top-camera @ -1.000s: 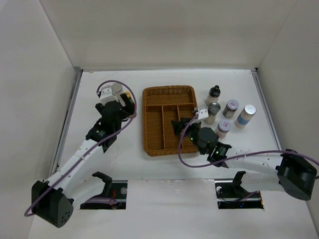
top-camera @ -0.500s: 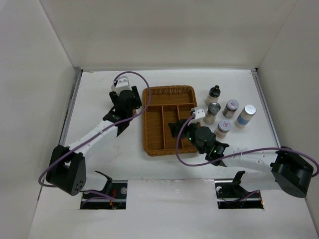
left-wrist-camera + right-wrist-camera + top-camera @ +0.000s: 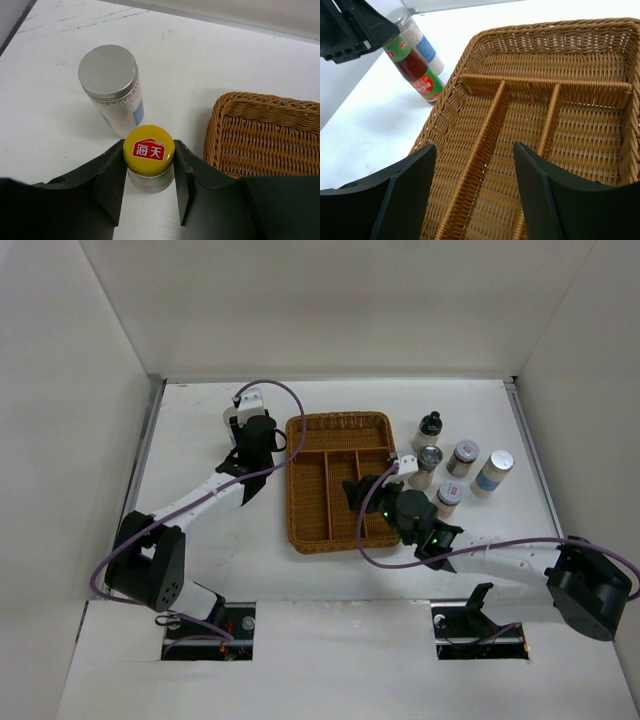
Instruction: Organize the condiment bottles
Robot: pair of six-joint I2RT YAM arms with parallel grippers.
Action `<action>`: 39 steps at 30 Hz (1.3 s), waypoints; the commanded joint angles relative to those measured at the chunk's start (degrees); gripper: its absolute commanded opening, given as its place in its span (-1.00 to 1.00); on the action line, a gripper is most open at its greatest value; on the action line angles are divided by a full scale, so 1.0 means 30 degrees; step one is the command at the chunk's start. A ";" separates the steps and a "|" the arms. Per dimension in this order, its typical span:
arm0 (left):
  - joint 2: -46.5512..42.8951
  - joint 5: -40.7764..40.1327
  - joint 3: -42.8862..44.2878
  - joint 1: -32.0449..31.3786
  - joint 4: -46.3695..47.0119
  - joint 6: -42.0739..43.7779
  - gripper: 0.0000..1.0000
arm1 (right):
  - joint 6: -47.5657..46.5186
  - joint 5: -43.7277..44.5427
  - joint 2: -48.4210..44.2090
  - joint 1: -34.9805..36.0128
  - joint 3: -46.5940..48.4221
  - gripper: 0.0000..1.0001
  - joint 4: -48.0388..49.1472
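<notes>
Since a second ago the left gripper (image 3: 149, 162) has swung toward the tray (image 3: 260, 130) and closed. Its fingers pinch the yellow-capped sauce bottle (image 3: 148, 151), which stands on the table (image 3: 215, 65) just left of the tray, beside a silver-lidded jar (image 3: 108, 75); from overhead the bottle is hidden and the jar partly shows. The right gripper (image 3: 472, 160) hangs spread above the tray, holding nothing.

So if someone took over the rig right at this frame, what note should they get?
Left hand: shut on the yellow cap of the red sauce bottle, left of the wicker tray.
Right hand: open, empty, over the tray.
Silver-lidded jar stands beside the red bottle. The black-capped bottle and four other jars stand right of the tray.
Done: nothing is in the tray yet.
Left: all seven need placing.
</notes>
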 commanded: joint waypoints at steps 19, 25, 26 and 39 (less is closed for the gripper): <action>-0.1654 -0.0144 0.5233 -0.1381 0.3303 0.1776 -0.74 | 0.1301 -0.0422 -0.1621 -0.1404 -0.0866 0.37 0.0366; 0.0892 0.0384 0.7255 -0.2171 0.3799 0.1659 -0.74 | 0.1829 -0.0422 -0.2062 -0.2021 -0.1131 0.38 0.0162; 0.1390 0.0442 0.7636 -0.2289 0.3858 0.1659 -0.74 | 0.1829 -0.0421 -0.2091 -0.2137 -0.1161 0.38 0.0162; 0.5348 0.0765 0.7467 -0.2788 0.5818 0.1570 -0.73 | 0.1916 -0.0420 -0.2591 -0.2489 -0.1337 0.38 -0.0072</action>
